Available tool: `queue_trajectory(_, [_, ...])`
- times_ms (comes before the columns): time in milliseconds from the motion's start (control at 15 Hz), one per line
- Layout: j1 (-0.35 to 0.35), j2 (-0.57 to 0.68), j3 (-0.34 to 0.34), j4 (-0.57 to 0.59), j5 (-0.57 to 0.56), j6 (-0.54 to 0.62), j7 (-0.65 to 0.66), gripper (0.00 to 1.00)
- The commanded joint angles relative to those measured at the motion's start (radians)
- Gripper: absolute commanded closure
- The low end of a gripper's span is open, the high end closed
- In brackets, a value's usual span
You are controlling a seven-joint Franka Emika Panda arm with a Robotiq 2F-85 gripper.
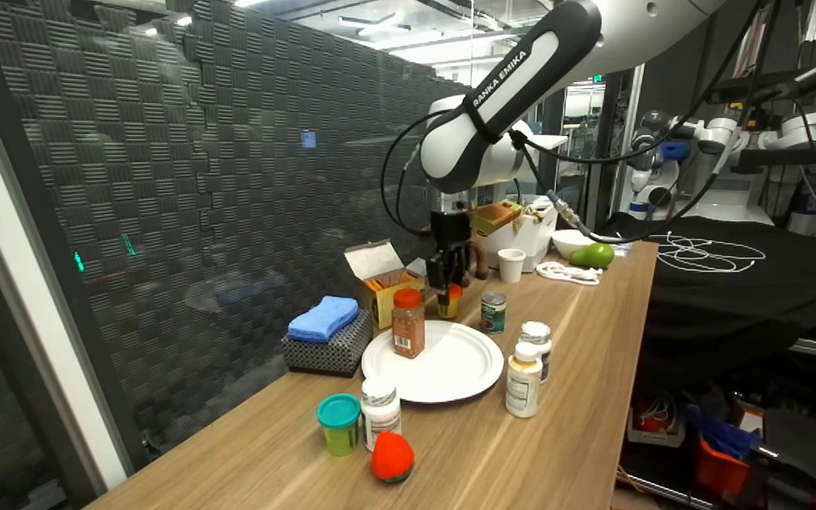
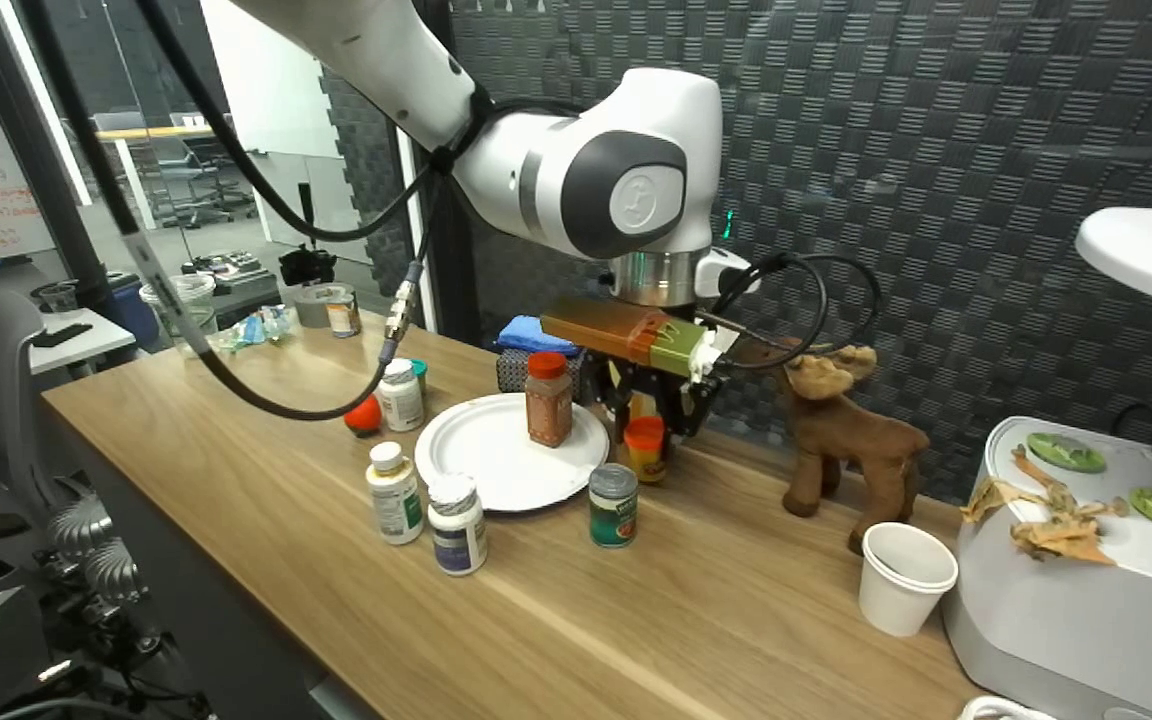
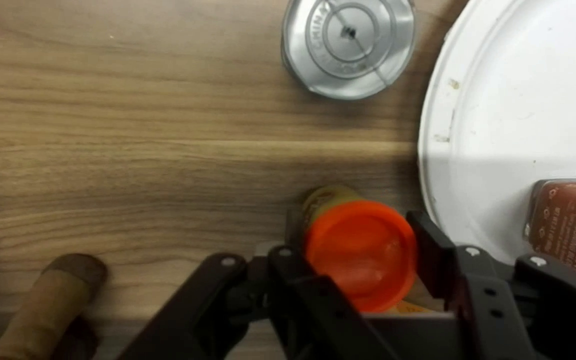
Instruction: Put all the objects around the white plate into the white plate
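I have the end effector (image 3: 359,235) clamped on the tub (image 2: 646,450) | just beside the plate (image 1: 450,372) | squeezed from opposite sides, presumably to travel there upright

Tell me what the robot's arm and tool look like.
The arm is white and rounded, with dark grey trim bearing white lettering ending in EMIKA. One dark joint cap carries a round emblem. Black cables are strapped on with black bands, and a silver collar sits above the tool, which is black and jointed with pale pins.

White plate (image 2: 491,465); orange-lidded yellow tub (image 2: 647,455); teal-lidded green cup (image 1: 341,427).
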Motion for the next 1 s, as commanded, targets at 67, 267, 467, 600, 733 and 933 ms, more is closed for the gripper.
queue_trajectory(67, [0.002,-0.125,0.018,-0.110,0.007,0.024,-0.020,0.72])
queue_trajectory(267, [-0.016,-0.171,0.051,-0.162,0.037,0.017,-0.098,0.72])
queue_trajectory(467, [-0.017,-0.202,0.072,-0.210,0.046,0.012,-0.184,0.72])
queue_trajectory(600, [-0.013,-0.213,0.082,-0.234,0.043,0.010,-0.237,0.72])
queue_trajectory(733, [-0.010,-0.220,0.094,-0.251,0.037,0.004,-0.288,0.72])
queue_trajectory(933, [-0.004,-0.219,0.111,-0.261,0.038,0.008,-0.346,0.72])
